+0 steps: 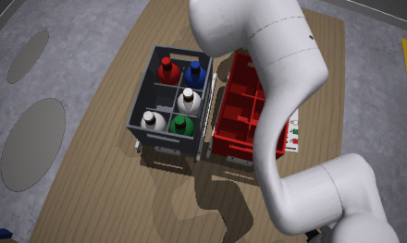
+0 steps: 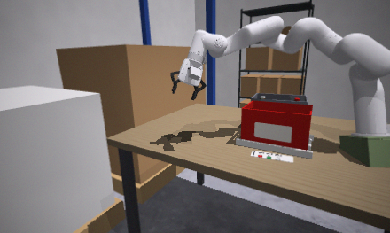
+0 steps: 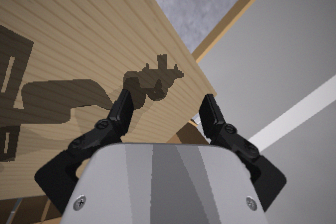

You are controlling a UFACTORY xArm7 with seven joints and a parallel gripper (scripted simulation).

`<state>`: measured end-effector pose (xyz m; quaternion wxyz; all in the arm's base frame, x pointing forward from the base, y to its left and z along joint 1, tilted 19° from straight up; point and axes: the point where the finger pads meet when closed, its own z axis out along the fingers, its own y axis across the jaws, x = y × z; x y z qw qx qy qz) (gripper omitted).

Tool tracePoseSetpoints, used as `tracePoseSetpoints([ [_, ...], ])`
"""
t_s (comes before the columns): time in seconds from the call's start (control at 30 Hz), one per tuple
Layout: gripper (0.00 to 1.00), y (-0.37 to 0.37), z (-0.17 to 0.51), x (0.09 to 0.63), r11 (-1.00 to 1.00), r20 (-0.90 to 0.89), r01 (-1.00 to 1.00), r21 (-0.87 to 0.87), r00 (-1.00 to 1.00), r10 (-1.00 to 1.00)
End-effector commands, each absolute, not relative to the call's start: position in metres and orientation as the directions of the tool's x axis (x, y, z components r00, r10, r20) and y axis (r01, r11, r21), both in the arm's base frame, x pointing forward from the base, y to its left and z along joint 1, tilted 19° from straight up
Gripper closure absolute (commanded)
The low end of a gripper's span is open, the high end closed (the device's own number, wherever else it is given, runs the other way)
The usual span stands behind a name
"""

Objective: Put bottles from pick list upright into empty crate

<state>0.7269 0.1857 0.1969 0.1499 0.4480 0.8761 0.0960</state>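
Five bottles stand in the gray crate (image 1: 167,143) (image 2: 279,97), left of center in the top view: a red bottle (image 1: 169,73) at its upper left, a blue bottle (image 1: 195,77) at its upper right, a white bottle (image 1: 189,103) at middle right, a second white bottle (image 1: 153,123) at lower left, a green bottle (image 1: 181,127) at lower right. The red crate (image 1: 224,145) (image 2: 276,113) sits just beside it, toward the right of the frame; its visible compartments hold no bottle. The pick list (image 1: 294,132) (image 2: 272,156) lies on the surface (image 1: 111,191) (image 2: 208,159) (image 3: 90,30) beyond the red crate. White, green and red marks are visible; the counts are too small to read.

Claw (image 2: 183,91) (image 3: 167,100) state: released, fingers wide apart, nothing between them. Position: left of center in the exterior view, raised above the surface and well apart from both crates.

Governing relation: the gray crate lies to the right of the claw in the exterior view, behind the red crate. The bottles' long axes are upright. The coming move probably requires travel to the right at height, then a vertical descent over one ordered bottle. Caution: a low approach could strike a crate wall.
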Motion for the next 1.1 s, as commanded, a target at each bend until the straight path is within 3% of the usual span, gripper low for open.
tracePoseSetpoints([
  [0.0,0.0,0.187,0.2,0.728,0.581,-0.178,0.754,0.308,-0.554,0.813],
  [0.53,0.0,0.187,0.2,0.728,0.581,-0.178,0.754,0.308,-0.554,0.813],
  [0.57,0.35,0.189,0.205,0.727,0.581,-0.178,0.754,0.308,-0.554,0.813],
  [1.07,0.35,0.209,0.271,0.719,0.581,-0.178,0.754,0.308,-0.554,0.813],
])
